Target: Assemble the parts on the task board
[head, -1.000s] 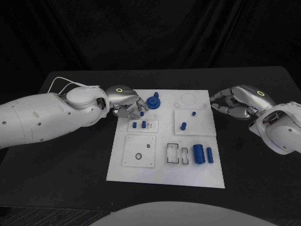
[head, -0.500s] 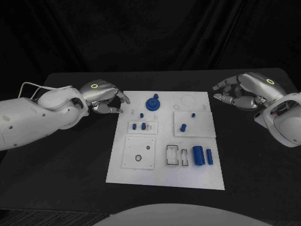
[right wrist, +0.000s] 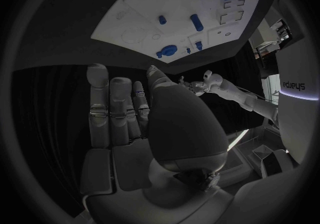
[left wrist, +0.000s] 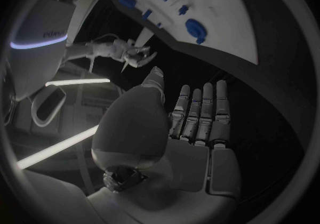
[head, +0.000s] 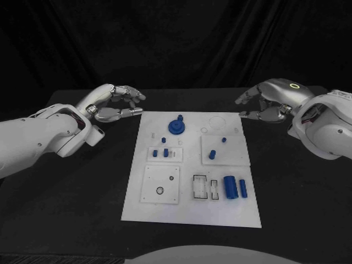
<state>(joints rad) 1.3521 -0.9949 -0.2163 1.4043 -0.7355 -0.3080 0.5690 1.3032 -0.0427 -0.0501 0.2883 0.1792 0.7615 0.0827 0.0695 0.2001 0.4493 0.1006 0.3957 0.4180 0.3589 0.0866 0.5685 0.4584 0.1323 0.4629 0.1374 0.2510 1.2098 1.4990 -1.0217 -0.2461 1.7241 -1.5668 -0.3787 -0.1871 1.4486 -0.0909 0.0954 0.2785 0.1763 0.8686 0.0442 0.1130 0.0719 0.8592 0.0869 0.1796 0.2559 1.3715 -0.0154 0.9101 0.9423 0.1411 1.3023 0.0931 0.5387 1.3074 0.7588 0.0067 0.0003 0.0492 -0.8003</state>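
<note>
We are holding our left hand point(head: 113, 103) above the black table point(head: 81, 181), just off the far left corner of the task board point(head: 164, 212); its fingers are loosely apart and carrying nothing, and our left wrist view shows the palm flat with the fingers point(left wrist: 200, 112) straight and empty. Moving right, the task board is lying in the middle of the table; a round blue knob-like part point(head: 176, 126) is standing near its far edge, small blue pegs point(head: 164, 152) are sitting in a tray below it, another blue peg point(head: 213, 153) is resting on the neighbouring square plate, and two blue cylinders point(head: 236, 186) are lying side by side near the right edge, beside empty rectangular slots. Further right, our right hand point(head: 269, 102) is hovering off the far right corner of the board, fingers spread and likewise empty. We are judging that no part is in hand and a pick is next; that is calling for lowering one hand onto a loose piece, probably a cylinder, and closing on it squarely.
</note>
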